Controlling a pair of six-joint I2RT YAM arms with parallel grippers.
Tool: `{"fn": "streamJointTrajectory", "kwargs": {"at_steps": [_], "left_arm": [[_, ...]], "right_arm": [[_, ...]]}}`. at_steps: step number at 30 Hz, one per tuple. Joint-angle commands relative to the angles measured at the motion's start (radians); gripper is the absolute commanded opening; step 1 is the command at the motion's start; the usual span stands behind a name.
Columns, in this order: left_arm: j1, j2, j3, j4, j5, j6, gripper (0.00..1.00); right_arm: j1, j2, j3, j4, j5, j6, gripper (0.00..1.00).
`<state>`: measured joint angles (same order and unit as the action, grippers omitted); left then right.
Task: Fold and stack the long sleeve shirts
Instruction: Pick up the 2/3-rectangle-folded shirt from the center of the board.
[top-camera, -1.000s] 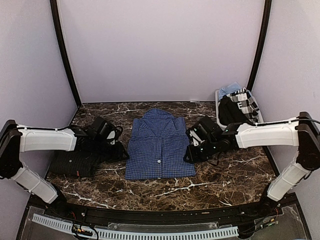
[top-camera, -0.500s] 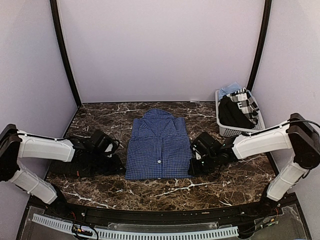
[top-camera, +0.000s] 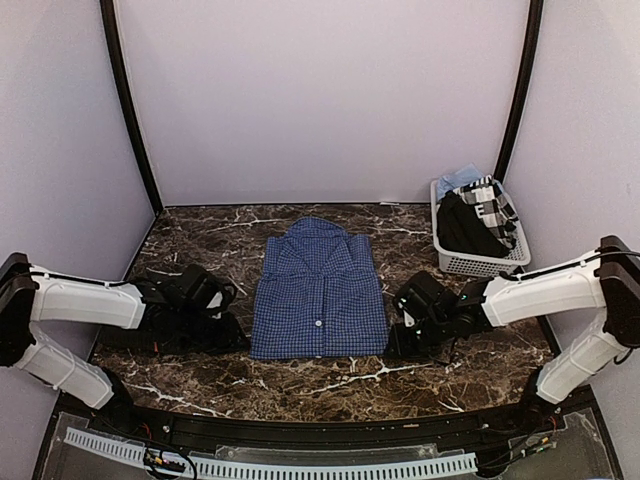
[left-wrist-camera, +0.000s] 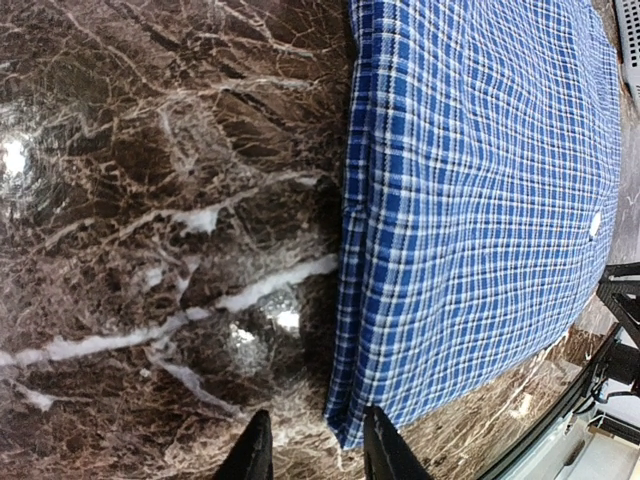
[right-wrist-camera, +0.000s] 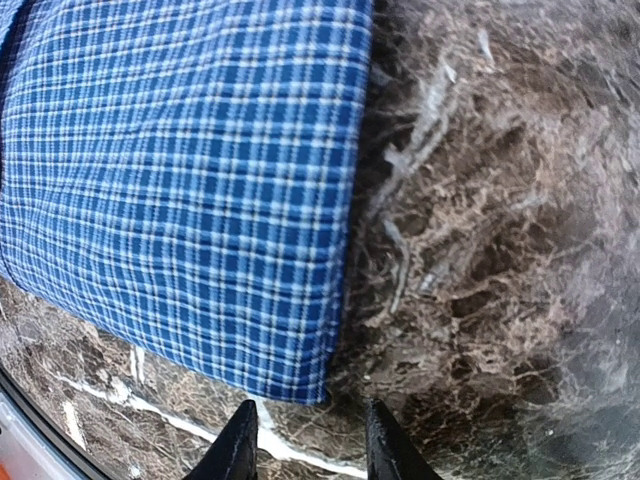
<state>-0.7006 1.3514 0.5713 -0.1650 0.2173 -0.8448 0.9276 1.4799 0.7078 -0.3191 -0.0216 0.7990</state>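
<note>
Two grippers are sliding back toward the near edge, the left gripper straddling the near-left corner of the folded blue checked cloth shirt lying flat on the dark marble table, the right gripper just short of its near-right corner, both parted and empty, probably readying a stacking lift.

White basket (clothes inside), marble table
</note>
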Motion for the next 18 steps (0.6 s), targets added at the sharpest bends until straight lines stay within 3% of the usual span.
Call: {"fn": "streamJointTrajectory", "kwargs": {"at_steps": [1,18], "left_arm": [[-0.01,-0.04,-0.02,-0.009,0.005,-0.005,0.3],[-0.06,-0.022,-0.029,0.027,0.025,-0.037,0.31]], "right_arm": [[0.011,-0.037,-0.023,0.009,-0.006,0.026,0.35],[0.007,-0.039,-0.062,0.095,-0.029,0.06,0.3]]}}
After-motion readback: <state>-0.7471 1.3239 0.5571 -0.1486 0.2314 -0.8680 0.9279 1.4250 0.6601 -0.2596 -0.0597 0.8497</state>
